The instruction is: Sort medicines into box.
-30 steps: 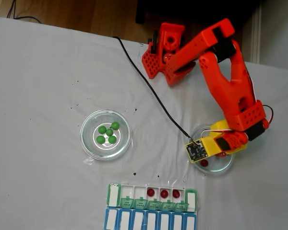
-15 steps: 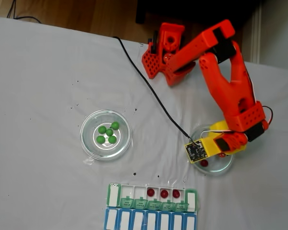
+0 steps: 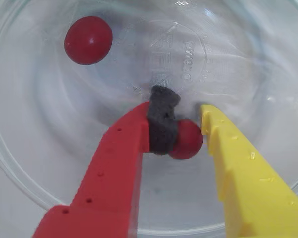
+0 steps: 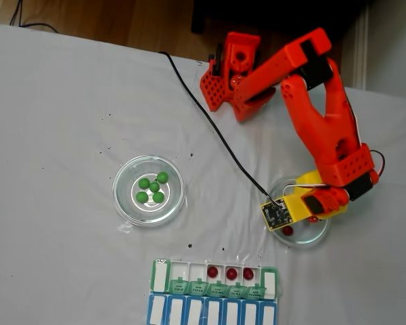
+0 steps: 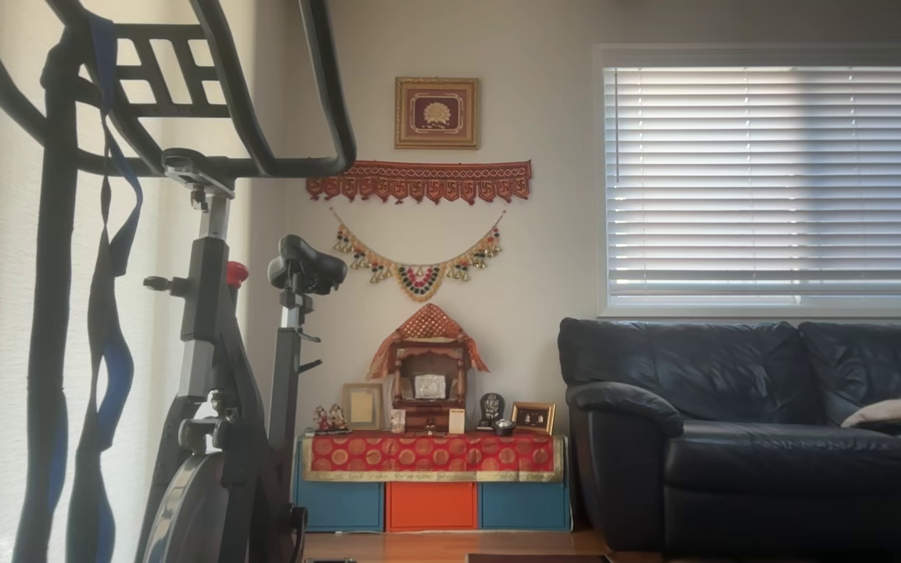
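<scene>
Where embossed glass lettering (image 3: 188, 59), unreadable.

Orange arm (image 4: 321, 128) reaches from its base (image 4: 227, 71) at top down into the right glass dish (image 4: 323, 234), its yellow wrist part (image 4: 304, 203) over the dish; gripper tips hidden under it. One dark red ball (image 4: 287, 231) visible in that dish, another (image 4: 314, 219) partly showing by the yellow part. Left glass dish (image 4: 149, 190) holds five green balls (image 4: 153, 187). Green-lidded pill box (image 4: 164, 276) at bottom, middle lids open, three red balls (image 4: 231, 273) in adjacent compartments. Blue-lidded row (image 4: 211, 312) touches it below. Black cable (image 4: 216, 132) crosses white cloth (image 4: 61, 135).
</scene>
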